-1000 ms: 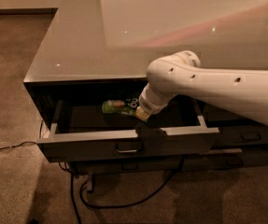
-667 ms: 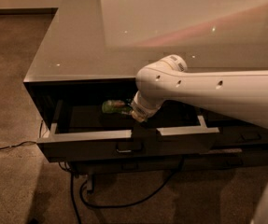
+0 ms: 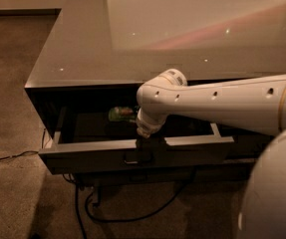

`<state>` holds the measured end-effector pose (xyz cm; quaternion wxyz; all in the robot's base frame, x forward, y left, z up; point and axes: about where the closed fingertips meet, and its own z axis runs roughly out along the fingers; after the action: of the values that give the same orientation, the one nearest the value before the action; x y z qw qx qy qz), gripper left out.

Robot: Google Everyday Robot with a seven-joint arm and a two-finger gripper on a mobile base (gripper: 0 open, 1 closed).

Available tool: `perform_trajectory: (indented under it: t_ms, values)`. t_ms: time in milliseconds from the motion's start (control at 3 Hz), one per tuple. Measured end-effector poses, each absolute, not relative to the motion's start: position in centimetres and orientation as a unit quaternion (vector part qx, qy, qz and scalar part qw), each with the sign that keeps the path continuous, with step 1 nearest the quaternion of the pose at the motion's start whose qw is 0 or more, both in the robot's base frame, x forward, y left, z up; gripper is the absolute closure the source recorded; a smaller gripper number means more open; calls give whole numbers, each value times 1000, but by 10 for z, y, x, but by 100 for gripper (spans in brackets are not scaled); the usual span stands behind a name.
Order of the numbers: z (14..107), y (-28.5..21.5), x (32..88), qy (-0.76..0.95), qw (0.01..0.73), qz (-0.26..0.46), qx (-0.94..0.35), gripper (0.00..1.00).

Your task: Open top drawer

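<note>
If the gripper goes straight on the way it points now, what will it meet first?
The gripper, pointing down at the front edge of the open top drawer, would probably meet that drawer front first, near its handle. Depth is unclear; it may already touch it.

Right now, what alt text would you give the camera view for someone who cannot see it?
The top drawer stands open below a grey cabinet top, and the white robot arm reaches in from the right with its gripper at the middle of the drawer's front edge, by the handle. A green object lies inside at the back.
</note>
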<state>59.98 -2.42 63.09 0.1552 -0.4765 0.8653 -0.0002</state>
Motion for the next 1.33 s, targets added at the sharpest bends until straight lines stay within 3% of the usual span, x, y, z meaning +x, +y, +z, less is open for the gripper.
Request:
perform_trajectory:
  t_ms: [1000,1333]
  values:
    - [592,-58,582,882,89,-15,-462,100]
    - [603,-88,554,897,56,-29,-437,100]
